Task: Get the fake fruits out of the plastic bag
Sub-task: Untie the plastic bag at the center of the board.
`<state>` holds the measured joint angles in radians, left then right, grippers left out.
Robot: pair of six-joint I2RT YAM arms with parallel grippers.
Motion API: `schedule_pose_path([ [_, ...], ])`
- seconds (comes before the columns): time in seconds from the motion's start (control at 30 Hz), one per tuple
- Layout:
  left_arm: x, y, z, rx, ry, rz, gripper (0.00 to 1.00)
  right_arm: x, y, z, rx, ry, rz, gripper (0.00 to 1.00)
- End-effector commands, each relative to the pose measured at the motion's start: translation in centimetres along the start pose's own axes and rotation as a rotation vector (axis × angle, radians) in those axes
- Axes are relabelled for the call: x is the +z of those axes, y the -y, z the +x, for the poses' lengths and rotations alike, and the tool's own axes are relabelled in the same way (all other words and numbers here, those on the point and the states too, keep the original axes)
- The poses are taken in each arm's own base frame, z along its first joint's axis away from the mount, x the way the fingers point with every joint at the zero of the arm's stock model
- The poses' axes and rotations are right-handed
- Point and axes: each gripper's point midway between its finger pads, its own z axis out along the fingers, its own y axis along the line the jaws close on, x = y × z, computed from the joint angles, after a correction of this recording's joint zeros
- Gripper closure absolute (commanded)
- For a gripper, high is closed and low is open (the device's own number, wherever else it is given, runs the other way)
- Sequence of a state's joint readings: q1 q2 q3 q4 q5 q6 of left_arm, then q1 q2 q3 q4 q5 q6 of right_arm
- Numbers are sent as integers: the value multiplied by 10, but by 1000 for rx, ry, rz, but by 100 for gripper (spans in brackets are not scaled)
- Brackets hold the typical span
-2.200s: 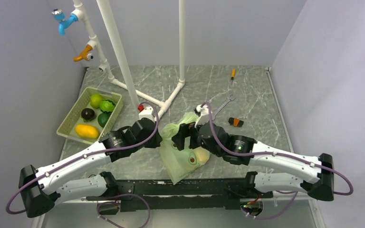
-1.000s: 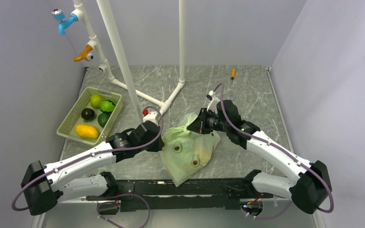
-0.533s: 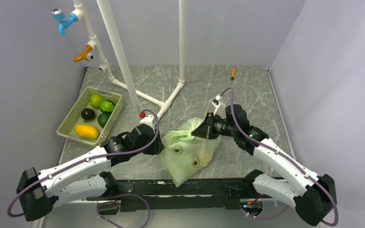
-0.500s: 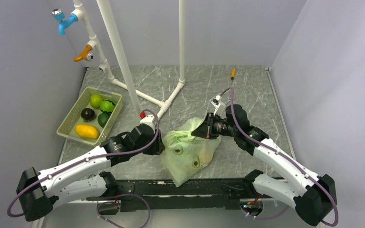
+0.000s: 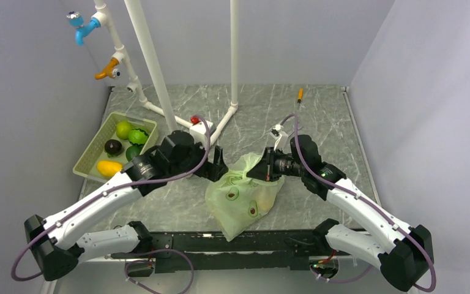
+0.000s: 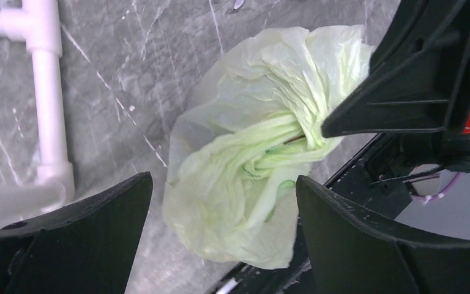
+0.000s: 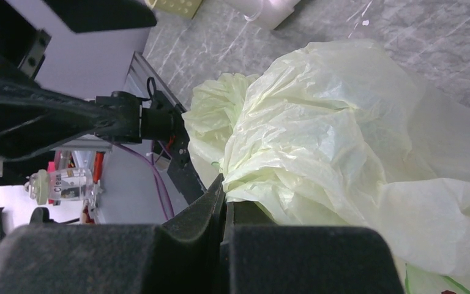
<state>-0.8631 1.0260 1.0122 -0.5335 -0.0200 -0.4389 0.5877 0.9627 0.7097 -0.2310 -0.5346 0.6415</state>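
**benchlurker:** ok, where's the plastic bag (image 5: 243, 197) sitting?

**yam_watcher:** Middle of the table (image 5: 318, 122), toward the near edge, right between the two arms. It's pale green and crumpled, and the side facing up has a couple of round brown prints. The top is bunched up and drawn toward the right arm.

**benchlurker:** so who's got hold of it?

**yam_watcher:** Just the right one. The right fingers (image 7: 196, 229) are pressed together with a fold of that bunched top pinched between them. The left fingers (image 6: 79, 245) are spread wide over the bag's left side. In the wrist view the bag shows in the gap between them. Can't tell if either tip brushes the film.

**benchlurker:** and the fruit?

**yam_watcher:** The fake fruits (image 5: 113, 147) I can see are in the slotted green basket (image 5: 93, 144) at the left edge of the table, well apart from the bag. There's a yellow one at the near end, partly behind the left arm, plus a dark one and three green ones. Whether anything's inside the bag, can't tell, the film's too crinkly.
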Motion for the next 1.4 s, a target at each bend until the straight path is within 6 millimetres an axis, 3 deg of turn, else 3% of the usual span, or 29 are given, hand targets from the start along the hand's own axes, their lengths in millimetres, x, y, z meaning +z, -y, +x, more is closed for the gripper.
schedule_pose_path([
  [0.0, 16, 1, 2, 136, -54, 138, 7, -5, -22, -20, -78, 47, -67, 100],
  [0.17, 31, 23, 11, 249, -69, 340, 7, -7, -24, -16, -83, 25, -80, 100],
  [0.37, 56, 25, 7, 212, -72, 342, 9, -12, -25, -14, -93, 46, -86, 100],
  [0.6, 78, -12, 22, 53, -95, 119, 19, -11, -19, -12, -87, 32, -53, 100],
  [0.73, 76, -8, 18, 22, -63, 132, 32, -9, -17, -9, -76, 23, -56, 100],
  [0.83, 72, -13, 9, -2, -38, 83, 62, -11, -15, -12, -74, 41, -33, 100],
  [0.87, 69, -19, 5, -10, -26, 40, 77, -13, -12, -14, -74, 52, -11, 100],
  [0.93, 59, -36, -6, -50, 23, -77, 90, -20, -7, -21, -74, 99, 50, 100],
  [1.0, 45, -60, -16, -89, 98, -219, 92, -29, 1, -29, -63, 164, 122, 100],
  [1.1, 30, -74, -23, -119, 166, -290, 94, -49, 19, -34, 6, 292, 234, 100],
  [1.2, 27, -69, -20, -154, 196, -250, 99, -63, 25, -31, 75, 405, 223, 100],
  [1.37, 19, -59, -18, -206, 277, -153, 100, -62, 3, -20, 131, 404, 61, 96],
])
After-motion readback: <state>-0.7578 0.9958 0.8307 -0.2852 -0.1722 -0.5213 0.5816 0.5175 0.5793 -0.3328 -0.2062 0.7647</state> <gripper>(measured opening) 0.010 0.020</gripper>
